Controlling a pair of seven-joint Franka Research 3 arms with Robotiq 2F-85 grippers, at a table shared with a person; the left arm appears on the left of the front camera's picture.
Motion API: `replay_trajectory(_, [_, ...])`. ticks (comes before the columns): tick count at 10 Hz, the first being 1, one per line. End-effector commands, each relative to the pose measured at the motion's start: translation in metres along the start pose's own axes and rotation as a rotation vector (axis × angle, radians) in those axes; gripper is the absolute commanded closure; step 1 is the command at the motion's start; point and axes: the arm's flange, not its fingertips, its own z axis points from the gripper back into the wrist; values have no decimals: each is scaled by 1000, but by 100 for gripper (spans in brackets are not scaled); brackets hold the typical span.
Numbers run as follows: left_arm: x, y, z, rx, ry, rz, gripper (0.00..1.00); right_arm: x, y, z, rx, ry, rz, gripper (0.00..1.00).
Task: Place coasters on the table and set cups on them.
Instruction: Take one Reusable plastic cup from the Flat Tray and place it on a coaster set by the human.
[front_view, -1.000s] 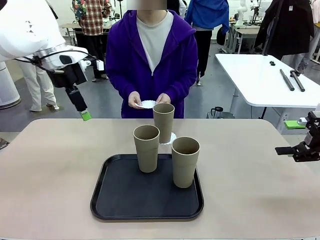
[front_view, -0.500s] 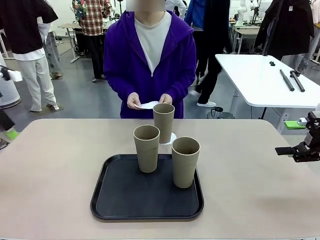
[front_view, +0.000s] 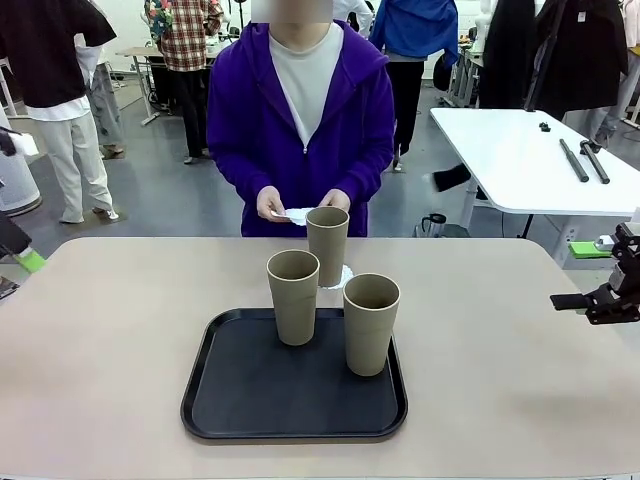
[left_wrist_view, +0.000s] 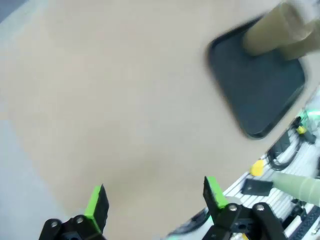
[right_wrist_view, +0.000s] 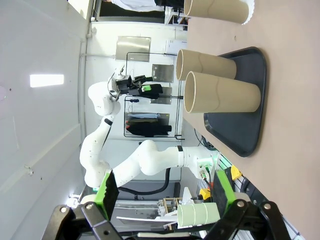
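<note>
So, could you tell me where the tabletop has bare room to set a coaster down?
The table is bare on both sides of the black tray, left and right, out to its edges. It is crowded behind the tray, where one cup stands on a coaster, and on the tray's far half, which holds two cups.

3 tan tapered cups, no handles, all upright, open end up. Front cup (front_view: 371, 323) and middle cup (front_view: 293, 297) stand on the black tray (front_view: 230, 400), near each other, not touching. Far cup (front_view: 327, 245) is off the tray, on the beige counter (front_view: 110, 330) just past the tray's far edge. It sits on a white lacy coaster (front_view: 346, 277) whose edge peeks out at its base. Second white coaster (front_view: 297, 213) is held in the person's hands (front_view: 270, 203) at the counter's far side.
</note>
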Motion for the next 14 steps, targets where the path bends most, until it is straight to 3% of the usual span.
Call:
replay_trajectory(1, [-17, 49, 11, -347, -193, 47, 0, 0, 2, 0, 11, 1, 3, 0])
replay_trajectory(3, [-56, 95, 3, -560, -325, 123, 0, 0, 2, 0, 11, 1, 3, 0])
replay_trajectory(5, [-81, 143, -11, -714, -324, 252, 0, 0, 2, 0, 11, 1, 3, 0])
replay_trajectory(7, [-109, 182, -25, -805, -330, 394, 0, 0, 2, 0, 11, 1, 3, 0])
replay_trajectory(8, [-111, 198, -29, -829, -286, 451, 0, 0, 2, 0, 11, 1, 3, 0])
replay_trajectory(9, [-116, 210, -33, -845, -313, 492, 0, 0, 2, 0, 11, 1, 3, 0])
replay_trajectory(14, [-121, 194, -45, -842, -337, 501, 0, 0, 2, 0, 11, 1, 3, 0])
